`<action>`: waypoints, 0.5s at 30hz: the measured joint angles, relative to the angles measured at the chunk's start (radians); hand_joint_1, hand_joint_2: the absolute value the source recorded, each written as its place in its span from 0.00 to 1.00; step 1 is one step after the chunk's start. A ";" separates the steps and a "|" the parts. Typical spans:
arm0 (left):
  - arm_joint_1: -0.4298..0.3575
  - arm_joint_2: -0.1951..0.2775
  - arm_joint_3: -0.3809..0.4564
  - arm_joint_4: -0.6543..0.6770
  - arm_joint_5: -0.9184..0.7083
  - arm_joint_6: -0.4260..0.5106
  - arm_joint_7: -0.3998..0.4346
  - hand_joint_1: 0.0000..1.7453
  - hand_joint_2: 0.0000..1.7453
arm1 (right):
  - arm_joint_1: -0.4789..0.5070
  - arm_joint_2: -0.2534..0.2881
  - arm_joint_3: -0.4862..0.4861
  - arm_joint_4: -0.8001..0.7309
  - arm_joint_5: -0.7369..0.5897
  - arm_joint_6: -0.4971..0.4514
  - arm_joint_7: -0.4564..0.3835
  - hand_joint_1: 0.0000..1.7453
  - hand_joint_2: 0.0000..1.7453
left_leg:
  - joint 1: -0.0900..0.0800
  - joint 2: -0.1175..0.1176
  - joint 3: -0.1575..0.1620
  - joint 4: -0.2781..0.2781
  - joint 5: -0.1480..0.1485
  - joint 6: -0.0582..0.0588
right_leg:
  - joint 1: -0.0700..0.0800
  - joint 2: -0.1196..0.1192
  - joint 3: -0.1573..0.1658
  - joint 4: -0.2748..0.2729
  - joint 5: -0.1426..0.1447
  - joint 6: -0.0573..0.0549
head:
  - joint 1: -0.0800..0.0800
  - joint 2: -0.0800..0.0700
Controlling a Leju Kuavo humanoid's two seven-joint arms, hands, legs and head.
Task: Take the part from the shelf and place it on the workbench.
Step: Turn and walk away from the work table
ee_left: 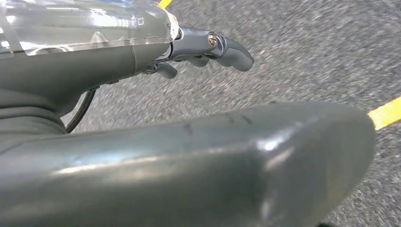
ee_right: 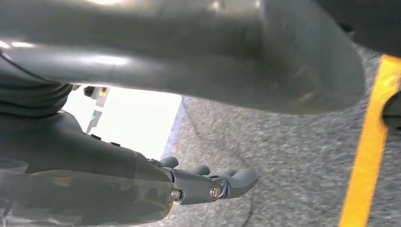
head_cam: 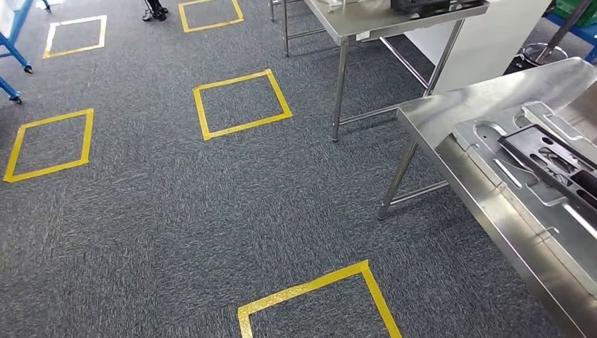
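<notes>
Left hand (ee_left: 203, 47): hangs over the carpet (head_cam: 155, 211); fingers (ee_left: 234, 52) loosely extended, grasping nothing.
Right hand (ee_right: 203, 182): hangs over the carpet too; fingers apart and empty.
Part (head_cam: 552, 158): dark flat piece, likely the task's part, lying in the grey fixture plate (head_cam: 486, 141) on the steel surface (head_cam: 450, 105), near its right edge.
Second steel table (head_cam: 366, 24): well apart, further off.
Progress: judged near done, with the part seated on the bench and both hands free; shelf only partly seen.
</notes>
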 joint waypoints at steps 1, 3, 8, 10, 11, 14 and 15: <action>-0.001 0.000 0.000 0.000 0.003 0.002 0.003 0.00 0.00 | 0.002 0.001 -0.003 0.000 0.001 -0.002 -0.001 0.00 0.00 | 0.002 0.025 -0.027 0.059 -0.033 -0.005 | 0.001 -0.013 0.000 -0.001 0.000 -0.004 | 0.000 0.000; -0.002 0.000 0.000 0.000 0.010 0.004 0.000 0.00 0.00 | 0.005 0.001 -0.005 0.001 0.005 -0.004 -0.004 0.00 0.00 | 0.007 0.046 -0.090 0.190 -0.090 -0.014 | 0.004 -0.039 -0.001 0.000 -0.001 -0.008 | 0.000 0.000; 0.000 0.001 0.001 0.000 0.023 0.005 -0.025 0.00 0.00 | 0.002 0.001 -0.006 0.001 0.014 -0.008 -0.018 0.00 0.00 | 0.006 0.095 -0.003 0.035 0.003 -0.008 | 0.008 -0.095 0.007 0.000 -0.009 0.000 | 0.000 0.000; -0.002 0.000 0.001 0.000 0.026 0.005 -0.034 0.00 0.00 | 0.001 0.001 -0.006 0.001 0.017 -0.008 -0.023 0.00 0.00 | -0.002 0.124 0.040 -0.052 0.025 0.005 | 0.011 -0.111 0.012 0.000 -0.013 0.011 | 0.000 0.000; -0.002 0.000 0.001 0.000 0.026 0.004 -0.036 0.00 0.00 | -0.001 0.002 -0.006 0.001 0.018 -0.008 -0.025 0.00 0.00 | -0.007 0.123 0.040 -0.059 0.022 0.010 | 0.012 -0.118 0.013 -0.001 -0.014 0.016 | 0.000 0.000; 0.002 0.001 0.002 0.000 0.026 0.000 -0.039 0.00 0.00 | -0.006 0.005 -0.006 0.001 0.019 -0.007 -0.026 0.00 0.00 | -0.003 0.092 0.043 -0.074 0.033 0.027 | 0.008 -0.112 0.017 0.010 -0.028 0.033 | 0.000 0.000; 0.001 0.001 0.002 0.000 0.025 -0.002 -0.040 0.00 0.00 | -0.004 0.006 -0.006 0.001 0.019 -0.006 -0.027 0.00 0.00 | 0.000 0.080 0.046 -0.080 0.039 0.034 | 0.006 -0.088 0.005 0.040 -0.050 0.036 | 0.000 0.000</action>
